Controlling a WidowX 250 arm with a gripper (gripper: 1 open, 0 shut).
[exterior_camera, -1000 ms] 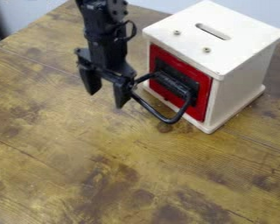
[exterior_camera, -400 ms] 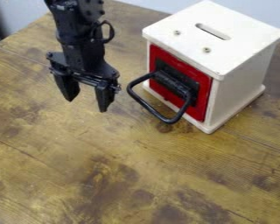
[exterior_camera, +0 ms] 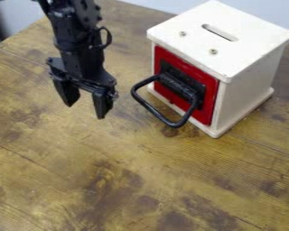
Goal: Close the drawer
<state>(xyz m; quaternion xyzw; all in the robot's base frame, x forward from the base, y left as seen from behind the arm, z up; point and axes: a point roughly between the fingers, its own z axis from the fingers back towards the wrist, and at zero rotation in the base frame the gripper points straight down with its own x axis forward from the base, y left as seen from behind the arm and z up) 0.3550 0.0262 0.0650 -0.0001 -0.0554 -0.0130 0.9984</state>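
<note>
The red drawer (exterior_camera: 168,65) sits in the front of a cream-white cubic cabinet (exterior_camera: 226,41). Its black front plate (exterior_camera: 183,87) lies about level with the cabinet face. Its large black loop handle (exterior_camera: 157,106) reaches out over the table to the left. My gripper (exterior_camera: 83,102) is black, points down and is open and empty. It hangs to the left of the handle, a short gap from it, not touching it.
A worn wooden table (exterior_camera: 135,180) carries everything. The cabinet has a slot and small holes on top. The table's far left edge and a pale grey area show at the top left corner.
My gripper has moved left, away from the loop handle. The drawer and handle have stayed in place.
</note>
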